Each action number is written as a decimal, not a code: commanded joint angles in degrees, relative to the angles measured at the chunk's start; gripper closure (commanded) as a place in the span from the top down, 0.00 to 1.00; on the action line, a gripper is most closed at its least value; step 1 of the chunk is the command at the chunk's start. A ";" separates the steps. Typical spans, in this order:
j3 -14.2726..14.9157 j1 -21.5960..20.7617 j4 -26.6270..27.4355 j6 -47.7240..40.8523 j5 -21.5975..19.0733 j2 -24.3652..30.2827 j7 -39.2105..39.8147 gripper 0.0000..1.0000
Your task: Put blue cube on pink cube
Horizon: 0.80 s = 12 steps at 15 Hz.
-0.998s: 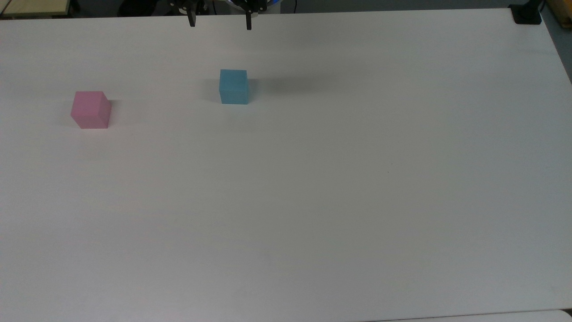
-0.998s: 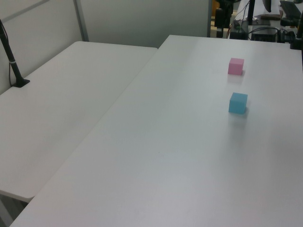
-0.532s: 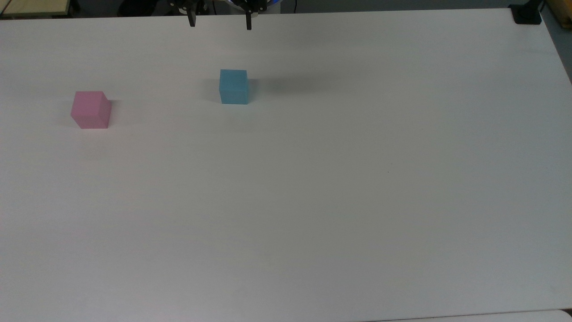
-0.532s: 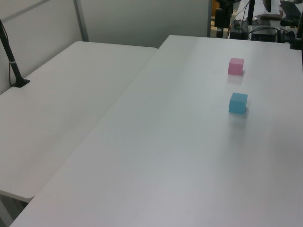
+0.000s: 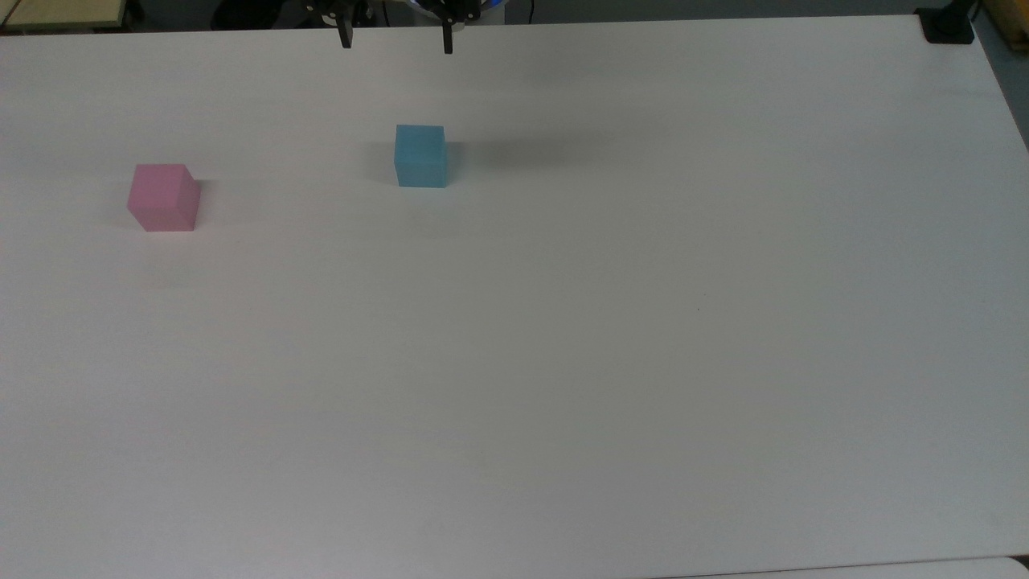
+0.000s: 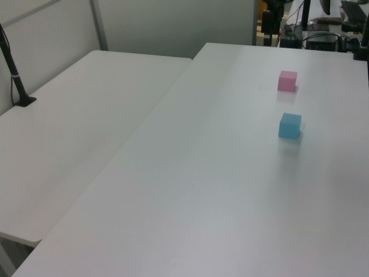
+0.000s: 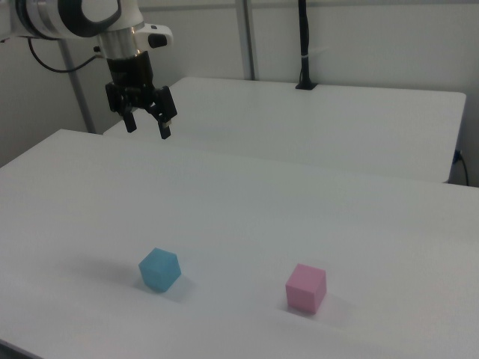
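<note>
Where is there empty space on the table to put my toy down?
Almost everywhere. The table is bare from the blue cube to the top view's right edge, and all along its bottom half. There is also a bare strip between the blue cube and the pink cube. Nothing is crowded; the open end effector hangs high above.

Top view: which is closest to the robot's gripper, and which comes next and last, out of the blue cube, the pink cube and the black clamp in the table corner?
1. The blue cube, just below the open gripper in the top view.
2. The pink cube, off toward the top view's left.
3. The black clamp, far off at the top view's right corner of the table.
</note>
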<state>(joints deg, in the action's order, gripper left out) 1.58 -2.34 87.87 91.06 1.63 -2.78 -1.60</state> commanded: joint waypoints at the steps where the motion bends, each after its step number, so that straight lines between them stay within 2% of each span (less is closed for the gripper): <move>1: 0.09 -0.38 0.55 0.18 0.04 0.41 0.19 1.00; 8: 0.09 -0.47 0.81 0.35 0.04 0.50 0.19 1.00; 12: 0.09 -0.65 3.44 0.79 0.04 2.42 0.10 1.00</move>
<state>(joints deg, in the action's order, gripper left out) 1.57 -2.36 87.99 91.06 1.63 -2.79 -1.60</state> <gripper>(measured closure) 0.000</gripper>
